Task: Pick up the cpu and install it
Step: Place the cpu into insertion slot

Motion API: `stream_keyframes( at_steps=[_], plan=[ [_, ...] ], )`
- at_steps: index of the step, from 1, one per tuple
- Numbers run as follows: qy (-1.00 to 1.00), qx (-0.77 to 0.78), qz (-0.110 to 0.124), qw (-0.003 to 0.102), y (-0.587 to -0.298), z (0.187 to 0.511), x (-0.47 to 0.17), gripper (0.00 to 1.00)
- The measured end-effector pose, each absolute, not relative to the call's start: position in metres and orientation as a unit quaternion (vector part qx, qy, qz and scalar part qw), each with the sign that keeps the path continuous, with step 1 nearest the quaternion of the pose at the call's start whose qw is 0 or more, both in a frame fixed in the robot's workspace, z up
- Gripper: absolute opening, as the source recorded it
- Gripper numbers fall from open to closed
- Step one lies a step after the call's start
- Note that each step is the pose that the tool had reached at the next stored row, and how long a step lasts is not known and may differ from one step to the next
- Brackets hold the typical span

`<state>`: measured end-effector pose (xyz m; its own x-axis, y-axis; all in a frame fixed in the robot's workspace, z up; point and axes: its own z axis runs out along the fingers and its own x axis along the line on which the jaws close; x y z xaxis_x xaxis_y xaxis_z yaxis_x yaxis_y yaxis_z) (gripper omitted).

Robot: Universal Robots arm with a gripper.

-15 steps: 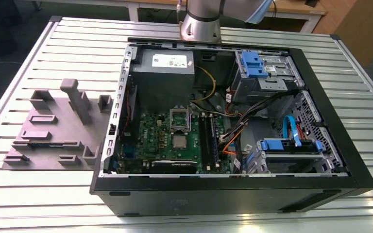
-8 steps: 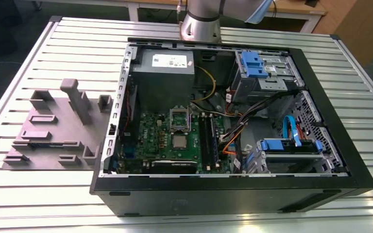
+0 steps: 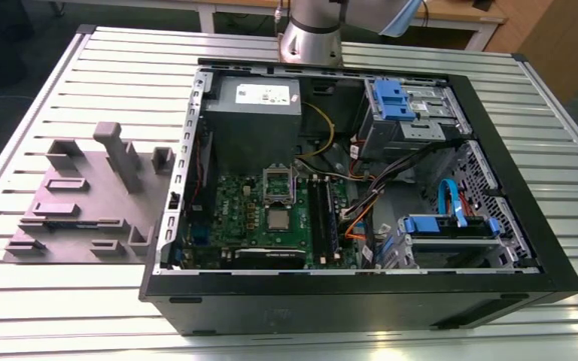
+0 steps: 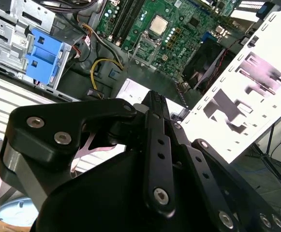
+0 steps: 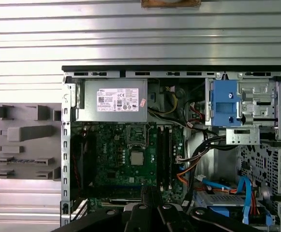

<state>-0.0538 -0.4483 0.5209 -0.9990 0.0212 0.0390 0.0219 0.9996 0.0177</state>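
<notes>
One slatted table (image 3: pixel 118 68) carries the open computer case (image 3: pixel 369 301), and inside that lies the green motherboard (image 5: pixel 111 159). My gripper (image 5: pixel 150 195) hangs well above the case and touches nothing. It is fully shut, and I see nothing held in it. The cpu (image 5: pixel 137 158) lies flat on the motherboard, in the socket, just beside its open metal frame (image 5: pixel 136 135), on the side away from the power-supply box (image 5: pixel 112 107). I judge it well apart from the gripper, below it and toward that box. It is square, with no long axis, and its edges run parallel to the case walls.
</notes>
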Motion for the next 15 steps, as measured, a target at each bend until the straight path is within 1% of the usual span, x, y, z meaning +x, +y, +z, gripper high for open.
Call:
stream_keyframes(
  at_steps=[15],
  plan=[
    [-1.0, -0.011, -0.009, 0.02, -0.438, 0.494, -0.053, 0.1]
  ],
)
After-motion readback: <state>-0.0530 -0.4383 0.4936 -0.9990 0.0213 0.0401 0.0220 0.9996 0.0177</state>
